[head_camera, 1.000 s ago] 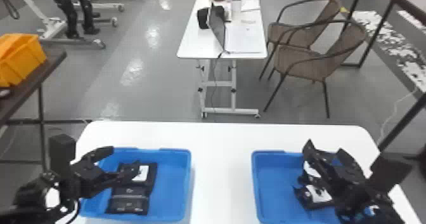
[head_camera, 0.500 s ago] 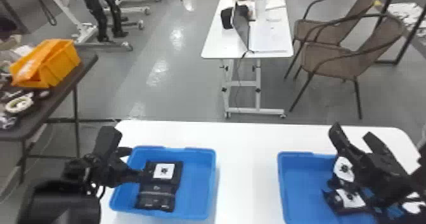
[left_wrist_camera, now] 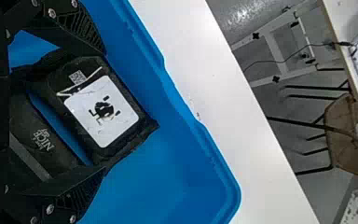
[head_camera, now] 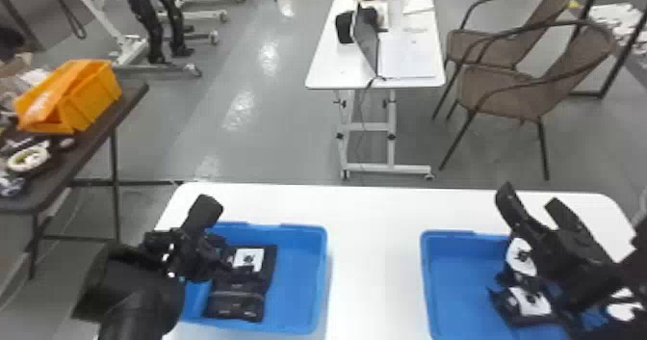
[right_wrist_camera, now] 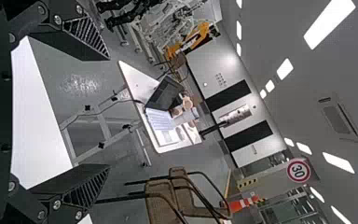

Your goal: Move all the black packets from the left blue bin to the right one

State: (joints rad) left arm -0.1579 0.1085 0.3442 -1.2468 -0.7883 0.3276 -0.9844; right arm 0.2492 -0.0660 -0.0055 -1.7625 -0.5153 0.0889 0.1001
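Observation:
My left gripper (head_camera: 212,235) is over the left part of the left blue bin (head_camera: 301,271). Below it lie black packets, one with a white label (head_camera: 249,258) and one nearer the front (head_camera: 236,304). From the left wrist, the gripper (left_wrist_camera: 103,109) stands open, with the labelled packet (left_wrist_camera: 128,123) lying between its spread fingers and another packet (left_wrist_camera: 35,135) alongside. My right gripper (head_camera: 529,195) is raised over the right blue bin (head_camera: 462,276), where white-labelled black packets (head_camera: 539,320) lie. In the right wrist view the gripper (right_wrist_camera: 108,112) is open and holds nothing.
White table (head_camera: 375,247) separates the two bins. To the left, a dark table (head_camera: 86,156) carries an orange bin (head_camera: 91,98). A small white table (head_camera: 327,69) with a laptop and two chairs (head_camera: 520,93) stand beyond.
The head view has shifted, so both bins appear farther right. My left gripper has moved rightward over the packets and turned. Relative to its bin, the right gripper has risen a little.

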